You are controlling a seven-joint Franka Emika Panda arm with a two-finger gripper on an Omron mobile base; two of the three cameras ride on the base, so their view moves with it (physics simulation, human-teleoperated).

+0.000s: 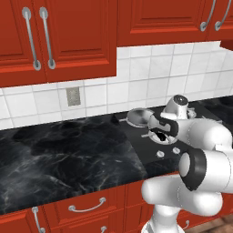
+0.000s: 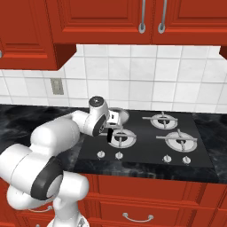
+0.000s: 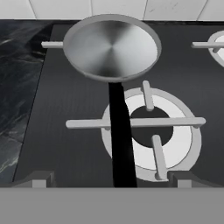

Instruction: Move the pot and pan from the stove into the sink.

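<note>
Hovering: the gripper [image 3: 109, 179] hangs above the front-left burner of the stove [image 3: 78, 144], its camera looking down and toward the back wall
Claw: spread wide, nothing between the fingers [image 3: 37, 179]; the two dark tips stand far apart at the bottom of the hand view, one to each side of the pan's handle
Pan: the pan [image 3: 111, 47] sits on the rear-left burner, shiny silver and shallow, its bowl empty
Handle: the black handle [image 3: 120, 140] runs straight from the pan's rim toward the front of the stove, passing over the front-left burner grate [image 3: 153, 127]
Pan, side looks: in the left base view the pan [image 1: 138, 116] shows just behind the hand; in the right base view its rim [image 2: 124, 116] peeks out beside the wrist
Gripper, side looks: the hand [image 2: 106, 126] reaches from the left over the stove's left half [image 2: 142, 142]; in the left base view it [image 1: 159, 127] is partly hidden by the arm's own white links
Stove: black glass, grey grates, small silver knobs [image 2: 119, 155] along the front edge; the two right burners [image 2: 177, 139] are bare
Surroundings: black marbled counter [image 1: 59, 150] left of the stove, white tiled wall [image 2: 133, 80] behind, red cabinets [image 1: 59, 36] above and below
Pot and sink: cannot be made out from these pictures
</note>
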